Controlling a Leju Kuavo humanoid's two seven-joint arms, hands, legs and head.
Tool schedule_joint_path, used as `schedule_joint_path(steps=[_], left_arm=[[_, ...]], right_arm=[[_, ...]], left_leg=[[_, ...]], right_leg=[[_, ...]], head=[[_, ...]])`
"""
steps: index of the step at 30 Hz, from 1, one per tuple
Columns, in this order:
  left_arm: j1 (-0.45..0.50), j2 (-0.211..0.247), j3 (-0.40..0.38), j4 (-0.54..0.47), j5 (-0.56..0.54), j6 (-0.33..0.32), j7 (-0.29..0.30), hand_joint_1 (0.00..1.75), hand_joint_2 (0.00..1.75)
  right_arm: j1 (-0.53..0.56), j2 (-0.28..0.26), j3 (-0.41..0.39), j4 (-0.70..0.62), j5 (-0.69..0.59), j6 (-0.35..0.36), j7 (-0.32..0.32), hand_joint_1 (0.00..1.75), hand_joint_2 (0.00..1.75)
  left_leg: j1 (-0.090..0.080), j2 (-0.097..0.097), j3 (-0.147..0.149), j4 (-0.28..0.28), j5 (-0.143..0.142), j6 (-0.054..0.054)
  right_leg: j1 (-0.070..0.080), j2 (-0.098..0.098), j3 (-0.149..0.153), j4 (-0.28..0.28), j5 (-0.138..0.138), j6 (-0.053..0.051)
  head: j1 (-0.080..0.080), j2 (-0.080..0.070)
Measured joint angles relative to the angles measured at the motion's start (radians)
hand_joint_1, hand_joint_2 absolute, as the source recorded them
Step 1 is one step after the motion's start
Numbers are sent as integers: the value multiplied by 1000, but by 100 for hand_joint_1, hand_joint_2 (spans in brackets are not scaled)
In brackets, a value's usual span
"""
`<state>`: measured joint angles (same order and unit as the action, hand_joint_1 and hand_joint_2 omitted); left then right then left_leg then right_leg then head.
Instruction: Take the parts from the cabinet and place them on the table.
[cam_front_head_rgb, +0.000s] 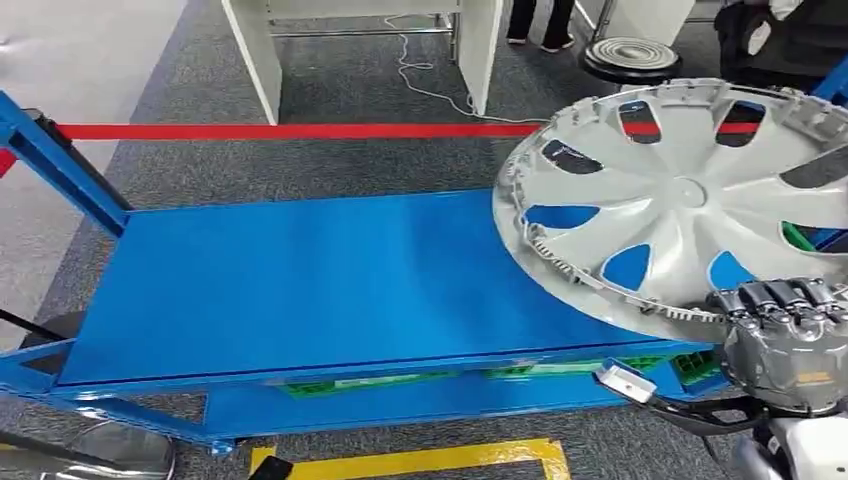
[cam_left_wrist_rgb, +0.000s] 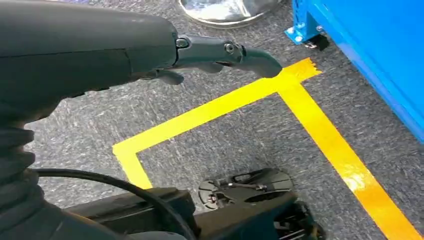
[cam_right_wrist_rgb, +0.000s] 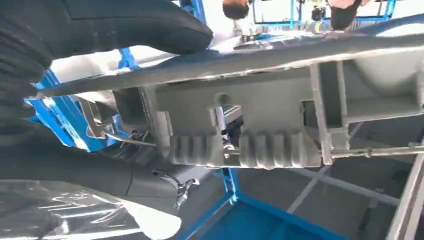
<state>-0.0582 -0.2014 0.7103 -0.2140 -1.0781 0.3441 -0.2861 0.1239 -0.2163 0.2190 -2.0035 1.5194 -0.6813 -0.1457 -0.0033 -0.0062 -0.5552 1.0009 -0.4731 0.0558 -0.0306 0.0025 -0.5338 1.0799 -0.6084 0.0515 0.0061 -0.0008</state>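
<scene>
Silver wheel cover (cam_front_head_rgb: 680, 200) gripped at its rim by right hand (cam_front_head_rgb: 785, 335) — lower flat onto blue bench (cam_front_head_rgb: 300, 280); left hand (cam_left_wrist_rgb: 220, 52) empty, fingers apart.

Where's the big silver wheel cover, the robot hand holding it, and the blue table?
Wheel cover (cam_front_head_rgb: 690, 195): head view, on its centre hub.
Right hand (cam_front_head_rgb: 785, 335): head view, on its grey back, at the cover's near rim.
Table (cam_front_head_rgb: 300, 275): head view, on its bare blue top.

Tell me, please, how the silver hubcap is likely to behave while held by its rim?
The hubcap looks like thin moulded plastic, so probably light but slightly flexible. Held at one edge by the right hand, it may sag or swing. Its small rim clips look breakable.
</scene>
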Motion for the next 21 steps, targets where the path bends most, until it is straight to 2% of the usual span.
schedule_joint_path(steps=[2,3,4,5,7,8,9,10,11,13,14,15,16,17,18,19,20,21], left_arm=[[1,-1,0,0,0,0,0,0,175],[1,-1,0,0,0,0,0,0,175],[1,0,0,0,0,0,0,0,175],[1,-1,0,0,-1,0,0,0,175],[1,-2,0,0,-3,1,0,0,175],[2,-1,0,0,-3,1,0,0,175],[1,2,0,0,-3,2,0,0,175],[3,2,0,0,-4,2,0,0,175],[4,2,0,0,-4,2,0,0,175],[5,4,0,0,-3,5,-2,0,175],[5,4,0,0,-3,5,-2,0,175],[5,4,0,0,-3,6,-3,0,175],[4,5,0,0,-2,9,-5,0,175],[4,5,0,0,-2,14,-8,0,175],[4,5,0,0,-2,16,-10,0,175],[5,5,0,0,-2,17,-11,0,175],[5,5,0,0,-1,17,-11,0,175],[4,5,0,0,-1,17,-11,0,175]], right_arm=[[1,0,4,0,0,-1,1,175,175],[1,0,6,0,0,-2,1,175,175],[2,0,8,0,0,-2,2,175,175],[3,0,8,0,0,-2,3,175,175],[3,0,8,0,0,-2,4,175,175],[3,0,8,-2,0,-2,3,175,175],[2,0,9,-2,0,-3,2,175,175],[4,-2,8,-5,0,-3,2,175,175],[3,-2,8,-5,0,-3,2,175,175],[8,-2,7,-5,0,-3,-5,175,175],[7,-2,6,-5,0,-3,-6,175,175],[8,-2,6,-5,0,-3,-8,175,175],[8,-2,6,-7,0,-3,-8,175,175],[8,-2,6,-7,0,-3,-9,175,175],[9,-2,6,-7,0,-3,-8,175,175],[9,-2,6,-7,0,-3,-9,175,175],[10,-2,6,-7,0,-3,-9,175,175],[10,-2,6,-7,0,-3,-9,175,175]], left_leg=[[-1,1,0,0,-2,2],[-1,2,0,2,0,1],[-1,2,0,4,-1,1],[1,0,0,7,-3,-2],[8,-5,0,21,-15,-17],[9,-6,-2,30,-22,-27],[3,-8,-13,39,-26,-33],[0,-9,-15,45,-24,-37],[-1,-10,-19,49,-20,-42],[1,-9,-24,48,-20,-50],[3,-7,-27,59,-40,-55],[3,-4,-42,102,-83,-61],[4,-4,-66,174,-132,-65],[4,-3,-92,252,-172,-67],[4,-3,-111,315,-198,-66],[3,-3,-113,340,-202,-62],[1,-3,-94,320,-182,-55],[-4,-3,-56,259,-145,-43]], right_leg=[[-1,0,-87,160,-57,4],[0,0,-125,218,-66,6],[-1,-1,-139,227,-48,8],[-3,-2,-133,191,-4,9],[-9,-4,-70,25,107,15],[-10,-4,-48,-20,104,22],[-3,0,-34,-21,104,19],[-5,5,-42,-20,102,9],[-4,5,-45,-20,97,2],[-7,4,-50,-20,102,-9],[-8,0,-54,-22,105,-20],[-7,-1,-60,-22,108,-29],[-4,-4,-65,-22,112,-35],[-1,-6,-71,-22,116,-40],[3,-8,-78,-22,120,-45],[8,-8,-84,-22,125,-49],[13,-8,-91,-22,131,-52],[19,-8,-97,-22,136,-54]], head=[[1,0],[1,0],[2,0],[2,0],[2,0],[1,0],[10,0],[11,0],[3,0],[4,0],[2,0],[-2,0],[-4,0],[-4,0],[-4,0],[-4,0],[-4,0],[-4,0]])
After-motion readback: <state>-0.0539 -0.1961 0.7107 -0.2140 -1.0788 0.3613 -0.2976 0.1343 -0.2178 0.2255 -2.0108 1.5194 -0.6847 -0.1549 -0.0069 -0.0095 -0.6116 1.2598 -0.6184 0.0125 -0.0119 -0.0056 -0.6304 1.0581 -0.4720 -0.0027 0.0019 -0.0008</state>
